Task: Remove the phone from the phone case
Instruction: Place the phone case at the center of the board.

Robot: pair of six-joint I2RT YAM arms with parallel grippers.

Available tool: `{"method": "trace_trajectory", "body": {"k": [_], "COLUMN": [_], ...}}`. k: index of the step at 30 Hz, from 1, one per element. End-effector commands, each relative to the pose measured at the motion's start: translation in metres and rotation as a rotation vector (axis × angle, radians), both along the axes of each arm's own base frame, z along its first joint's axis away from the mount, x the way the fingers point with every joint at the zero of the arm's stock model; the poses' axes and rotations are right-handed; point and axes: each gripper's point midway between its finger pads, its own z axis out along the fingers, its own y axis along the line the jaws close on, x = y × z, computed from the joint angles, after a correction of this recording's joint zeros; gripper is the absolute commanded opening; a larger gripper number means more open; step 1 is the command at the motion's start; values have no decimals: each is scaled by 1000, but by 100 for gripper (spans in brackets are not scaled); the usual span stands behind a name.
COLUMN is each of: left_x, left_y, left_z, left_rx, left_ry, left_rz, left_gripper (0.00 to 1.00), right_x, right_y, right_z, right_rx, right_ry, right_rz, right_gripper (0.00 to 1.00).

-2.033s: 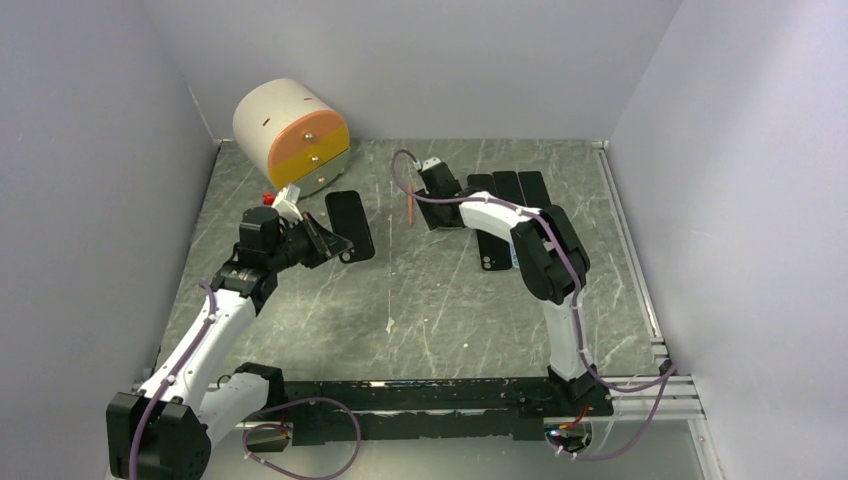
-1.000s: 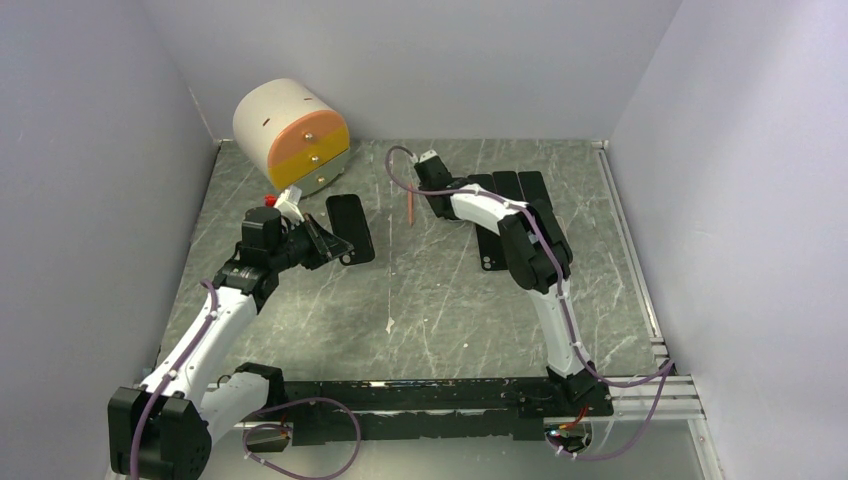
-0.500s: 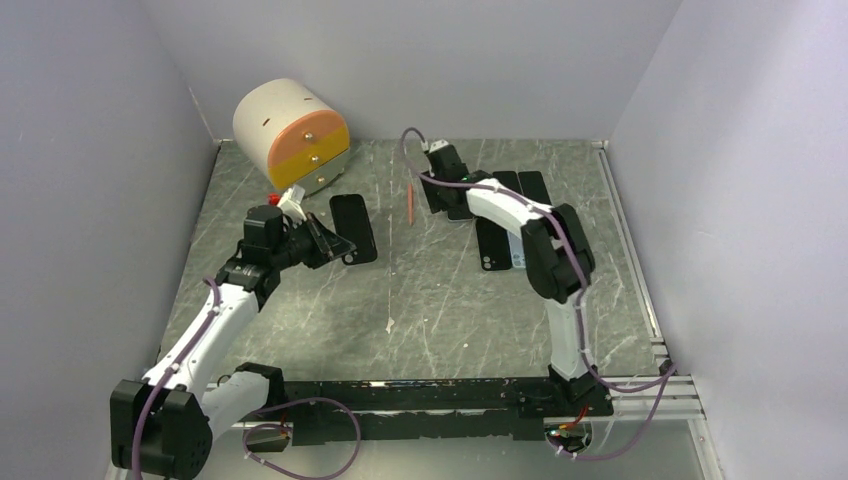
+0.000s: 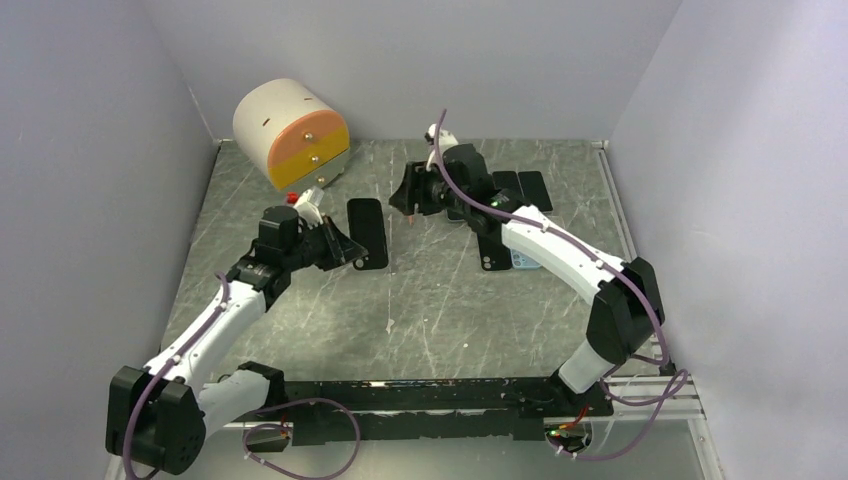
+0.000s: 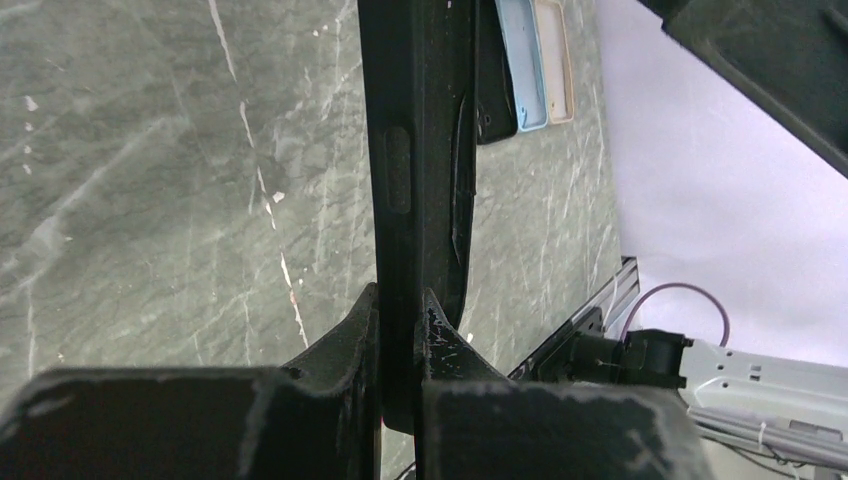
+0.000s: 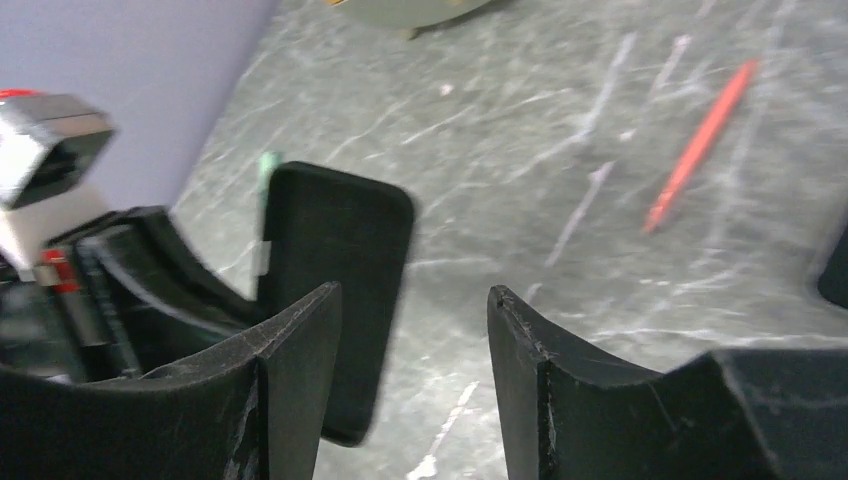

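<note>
A black cased phone (image 4: 367, 232) is held off the table at centre left. My left gripper (image 4: 343, 246) is shut on its near end. In the left wrist view the phone (image 5: 410, 150) runs edge-on away from the jaws, gripper (image 5: 400, 310). In the right wrist view the phone (image 6: 340, 270) shows as a black slab held by the left arm. My right gripper (image 4: 411, 193) is open and empty, raised over the table to the right of the phone, fingers pointing left toward it. Its fingers (image 6: 300, 345) stand wide apart, gripper (image 6: 415, 305).
A cream and orange cylindrical drawer box (image 4: 290, 132) stands at the back left. A red pen (image 4: 412, 208) lies near the right gripper, also in the right wrist view (image 6: 700, 140). Several black phones or cases (image 4: 520, 190) lie at the back right, with a light blue case (image 4: 522, 260) near them.
My right arm swung from the back-right pile toward the left and turned its open gripper to face the phone. My left gripper moved the phone a little to the right.
</note>
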Motion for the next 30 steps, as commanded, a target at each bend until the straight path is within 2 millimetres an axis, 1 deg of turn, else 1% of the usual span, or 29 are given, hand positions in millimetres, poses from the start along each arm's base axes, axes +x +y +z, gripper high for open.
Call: {"method": "trace_trajectory", "body": {"k": [1, 6, 10, 12, 17, 20, 25, 27, 30], "left_x": [10, 8, 9, 9, 6, 4, 2, 2, -1], "left_y": [-12, -24, -30, -33, -42, -47, -55, -56, -57], "left_z": [22, 20, 22, 24, 26, 24, 19, 18, 18], "left_rx": [31, 86, 114, 125, 144, 165, 254, 294, 331], "left_ry": [-124, -141, -165, -176, -202, -212, -231, -245, -267], "left_rz": [-30, -56, -59, -62, -77, -84, -84, -79, -73], "left_gripper": [3, 2, 2, 2, 3, 3, 3, 3, 3], "right_x": [-32, -48, -52, -53, -55, -58, -62, -62, -62], "right_y": [38, 62, 71, 73, 76, 80, 87, 87, 84], "right_z": [33, 32, 20, 17, 11, 9, 6, 4, -1], "right_rx": [166, 149, 116, 116, 103, 109, 109, 101, 73], "right_ry": [35, 39, 75, 84, 98, 106, 115, 118, 121], "right_rz": [97, 120, 101, 93, 79, 86, 110, 108, 102], "right_gripper": [59, 59, 59, 57, 46, 38, 27, 22, 11]}}
